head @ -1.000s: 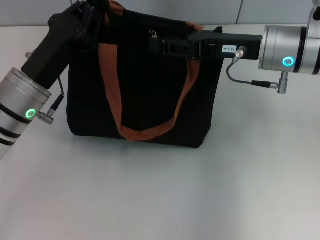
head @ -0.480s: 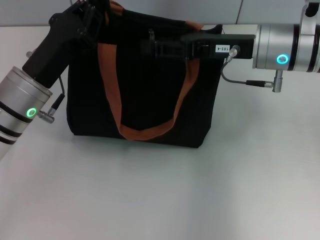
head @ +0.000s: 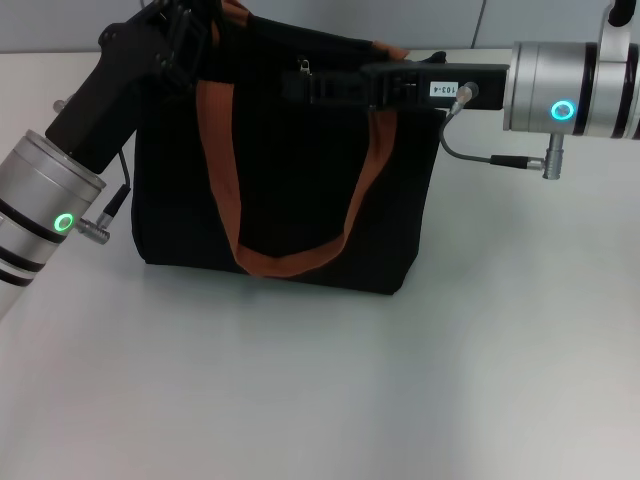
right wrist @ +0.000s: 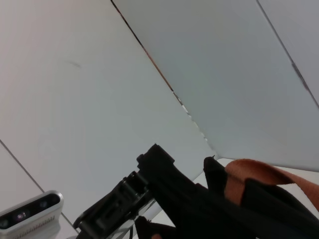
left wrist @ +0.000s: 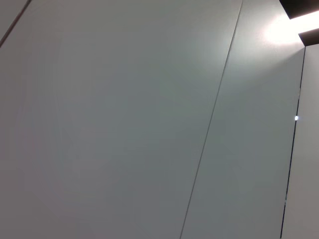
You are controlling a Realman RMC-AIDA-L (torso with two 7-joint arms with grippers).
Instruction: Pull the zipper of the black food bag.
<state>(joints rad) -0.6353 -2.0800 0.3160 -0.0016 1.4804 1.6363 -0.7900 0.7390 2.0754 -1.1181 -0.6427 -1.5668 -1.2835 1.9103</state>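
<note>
right claw (head: 292, 88): at zipper (head: 303, 67), grip unclear | left claw (head: 190, 20): bag (head: 290, 200) corner, unclear

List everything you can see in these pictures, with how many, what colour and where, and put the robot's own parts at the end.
black food bag: one, black, upright on the table, centre.
handle straps: two, orange-brown; one hangs down the bag's front, the other shows at its top edge.
zipper: one, silver pull tab, on the bag's top.
table: one, white, under the bag.
left gripper: one, black, at the bag's top left corner.
right gripper: one, black, at the bag's top beside the zipper.
</note>
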